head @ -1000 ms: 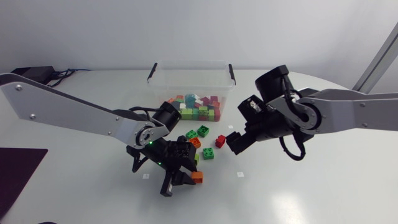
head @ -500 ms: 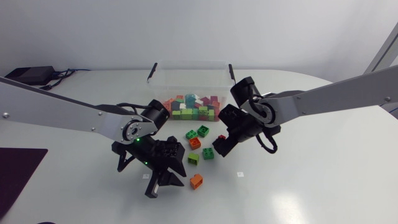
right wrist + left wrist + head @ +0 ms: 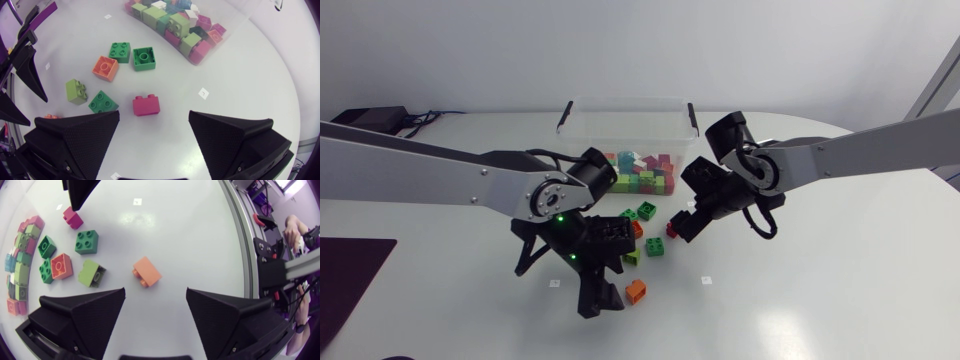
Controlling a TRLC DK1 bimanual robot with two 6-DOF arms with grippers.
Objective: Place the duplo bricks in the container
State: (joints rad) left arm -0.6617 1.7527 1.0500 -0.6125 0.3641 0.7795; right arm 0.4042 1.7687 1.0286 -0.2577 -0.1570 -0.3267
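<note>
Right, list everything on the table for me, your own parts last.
Table: one, white, under everything.
Container: one, clear, black latches, table's far side.
Bricks in container: many, mixed colours, piled inside.
Green bricks: three, green, loose before the container.
Lime brick: one, lime, beside them.
Orange bricks: two, orange, one among the greens, one apart.
Red brick: one, red, loose.
Left gripper: one, black, open, lone orange brick ahead.
Right gripper: one, black, open, red brick ahead.

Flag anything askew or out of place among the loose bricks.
Three loose bricks lie tipped on their sides, studs facing sideways: the lime brick in the cluster, the orange brick lying apart from it, and the red brick.
</note>
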